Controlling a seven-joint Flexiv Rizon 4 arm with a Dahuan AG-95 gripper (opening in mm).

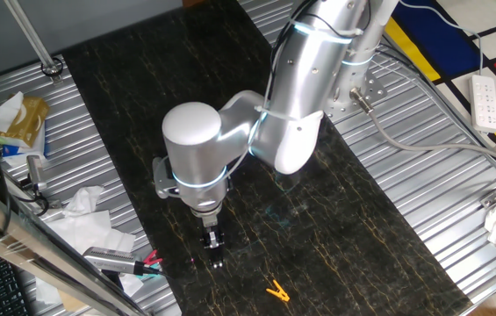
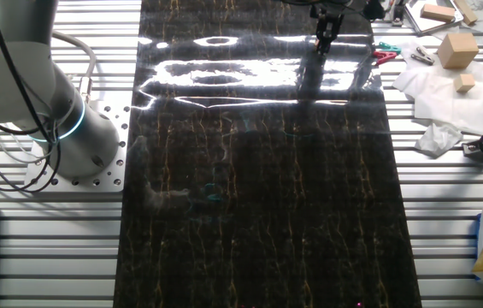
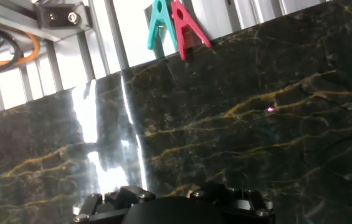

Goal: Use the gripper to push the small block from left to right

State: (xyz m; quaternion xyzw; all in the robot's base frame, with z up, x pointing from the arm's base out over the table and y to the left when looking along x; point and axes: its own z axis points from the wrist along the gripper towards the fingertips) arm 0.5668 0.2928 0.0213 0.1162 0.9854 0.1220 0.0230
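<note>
Gripper (image 1: pixel 215 250) low over dark slab (image 1: pixel 335 211), nothing visibly held; jaw gap unclear, can't tell.

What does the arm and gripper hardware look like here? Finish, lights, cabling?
The arm has smooth silver-grey rounded housings with glowing cyan rings at the joints. The gripper is small, black and narrow, on a short silver-grey wrist piece. Grey cables run from the round bolted base in the other fixed view.
</note>
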